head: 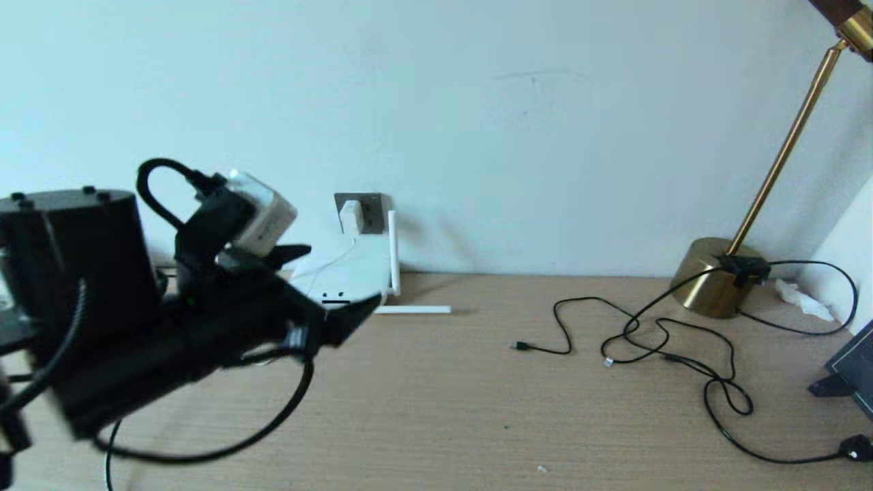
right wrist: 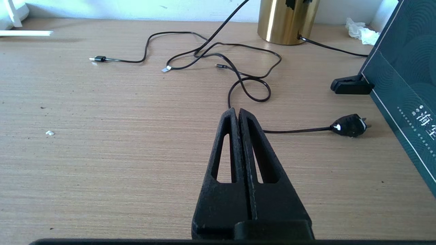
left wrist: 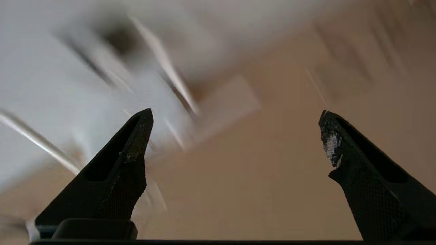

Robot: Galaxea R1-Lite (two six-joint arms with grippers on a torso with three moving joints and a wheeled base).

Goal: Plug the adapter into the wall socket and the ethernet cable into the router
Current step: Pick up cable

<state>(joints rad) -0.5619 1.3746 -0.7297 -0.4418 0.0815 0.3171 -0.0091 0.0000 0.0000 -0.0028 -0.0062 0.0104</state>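
Left tool [head: 327,290] hung open over the left end of the tabletop [head: 477,409], fingers [left wrist: 136,143] spread wide with nothing between them. Just past its tips, toward the wall, lay the router [head: 354,273], flat on the tabletop against the wall, one antenna upright and one lying flat, pointing right. Above the router, the adapter [head: 351,217] already sat in the wall socket [head: 372,213], thin white cord dropping down onto the router, so that half looked done. The remaining piece was the ethernet cable, and I couldn't pin it down for sure: among the black leads in a loose tangle [head: 668,341] mid-right, one end had a pale tip [head: 608,362] that might be the plug. If so, it lay well to the right of the left tool and well apart from the router, its run roughly along the tabletop's length. Right tool [right wrist: 238,112] was pressed closed on nothing, low over the tabletop, with that tangle ahead of it. Judgement: right arm was nearer the cable, left arm nearer the router's ports. A brass lamp base [head: 709,276] stood behind the tangle.
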